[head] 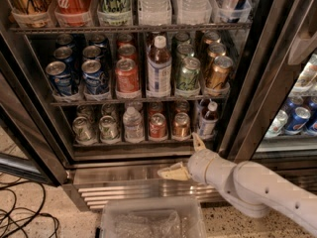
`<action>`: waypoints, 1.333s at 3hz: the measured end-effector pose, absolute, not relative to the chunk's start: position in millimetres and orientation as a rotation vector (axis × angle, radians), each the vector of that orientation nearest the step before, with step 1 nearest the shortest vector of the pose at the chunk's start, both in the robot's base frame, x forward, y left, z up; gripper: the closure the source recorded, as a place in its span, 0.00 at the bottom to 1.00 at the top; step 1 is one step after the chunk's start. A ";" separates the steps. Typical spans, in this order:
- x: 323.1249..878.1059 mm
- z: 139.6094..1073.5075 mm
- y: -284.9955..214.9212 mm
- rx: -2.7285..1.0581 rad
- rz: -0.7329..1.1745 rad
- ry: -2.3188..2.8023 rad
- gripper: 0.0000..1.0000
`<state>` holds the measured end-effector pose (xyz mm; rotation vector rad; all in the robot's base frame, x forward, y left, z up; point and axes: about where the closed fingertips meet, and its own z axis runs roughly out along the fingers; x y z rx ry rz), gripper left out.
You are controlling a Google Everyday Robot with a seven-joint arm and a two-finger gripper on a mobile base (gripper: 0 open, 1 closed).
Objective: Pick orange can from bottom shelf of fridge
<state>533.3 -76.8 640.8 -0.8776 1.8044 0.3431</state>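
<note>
The fridge (pixel 277 58) stands open with dark wire racks of cans and bottles. On the bottom shelf (pixel 124 144) the coppery-orange can (pixel 181 125) stands upright in the front row. A red can (pixel 157 126) is on its left and a small dark bottle (pixel 208 119) on its right. My gripper (pixel 184 157) is open and empty. It sits just below and in front of the shelf rail, slightly under the orange can and apart from it. One finger (pixel 170 173) points left, the other (pixel 198 142) points up.
Silver-green cans (pixel 95 129) and a water bottle (pixel 132 124) fill the left of the bottom shelf. Blue, red, green and gold-bronze cans (pixel 217 73) stand on the rack above. A clear plastic bin (pixel 148 219) sits on the floor below. Cables (pixel 22 217) lie at the left.
</note>
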 end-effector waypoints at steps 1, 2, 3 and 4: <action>543.9 623.5 -73.2 -0.833 0.265 1.765 0.00; 551.1 605.0 -68.4 -0.805 0.224 1.754 0.00; 563.0 597.7 -65.3 -0.771 0.182 1.722 0.15; 571.9 604.6 -67.5 -0.699 0.167 1.679 0.35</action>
